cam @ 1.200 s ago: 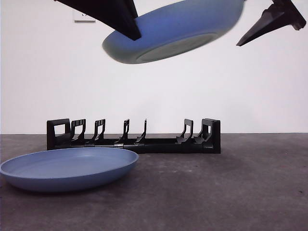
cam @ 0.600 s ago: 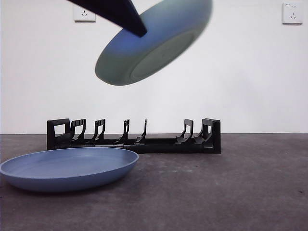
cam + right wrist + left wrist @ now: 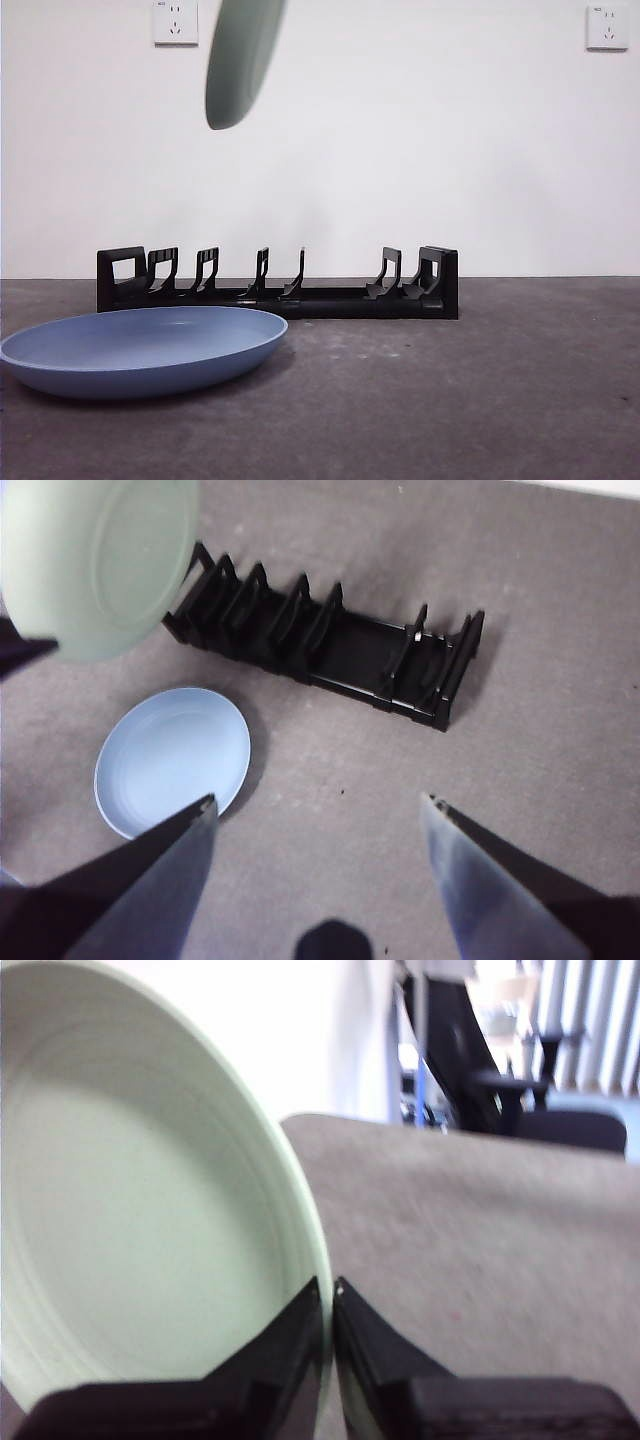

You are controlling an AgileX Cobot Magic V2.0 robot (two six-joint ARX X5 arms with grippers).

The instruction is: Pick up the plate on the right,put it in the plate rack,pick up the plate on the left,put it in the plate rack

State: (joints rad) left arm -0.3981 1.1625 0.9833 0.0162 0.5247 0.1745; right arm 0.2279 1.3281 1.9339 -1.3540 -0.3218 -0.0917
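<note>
Plate rack (image 3: 278, 284) runs 9-to-3 across the table, blue plate (image 3: 145, 348) lying flat at its 7. Left gripper (image 3: 331, 1295) is pinched on the green plate (image 3: 240, 60) rim, edge-on high above the rack's left half. Right gripper (image 3: 318, 815) is wide apart, empty, farther off.

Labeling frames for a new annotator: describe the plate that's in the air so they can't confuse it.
Start at the black plate rack on the table. High above its left end hangs a plate, turned edge-on and held at its rim by the left gripper. It is pale green, unlike the blue plate lying flat.
</note>
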